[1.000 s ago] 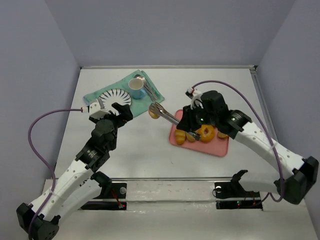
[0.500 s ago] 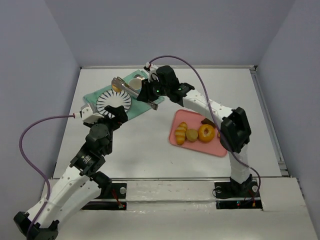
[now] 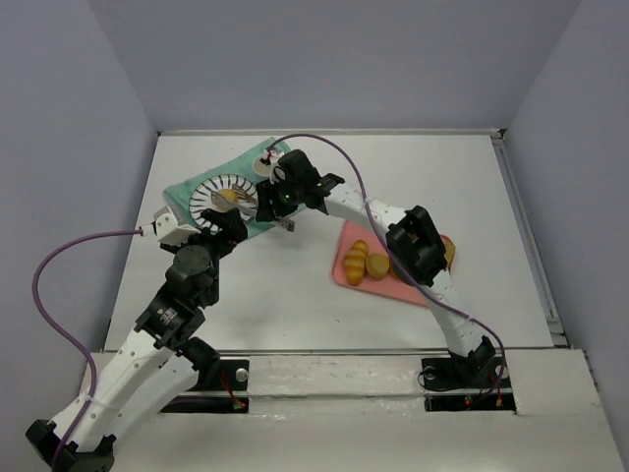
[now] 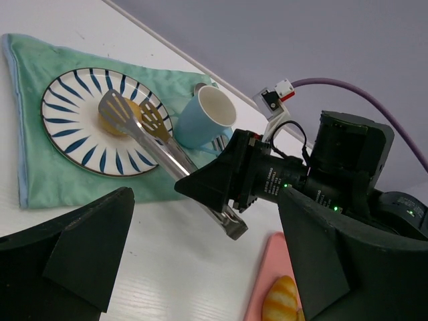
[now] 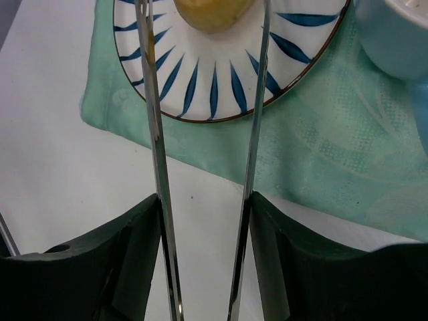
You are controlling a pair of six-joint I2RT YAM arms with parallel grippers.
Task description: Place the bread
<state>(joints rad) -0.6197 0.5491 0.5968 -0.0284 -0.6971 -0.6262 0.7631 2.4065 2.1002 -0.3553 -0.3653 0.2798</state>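
Bread point(image 4: 115, 121) rests on plate point(image 4: 70, 130), apparently between tongs point(image 4: 160, 146).

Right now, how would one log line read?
right claw: half open, still holding tongs | tongs: tips around bread | bread: on plate | left claw: open, near plate

The plate point(image 4: 67, 130) is white with dark blue rays. On it the bread point(image 5: 212, 13) is golden yellow, over it the tongs point(image 4: 160, 150) are silver, under it the cloth point(image 4: 30, 73) is mint green, beside it the cup point(image 4: 204, 127) pale blue.
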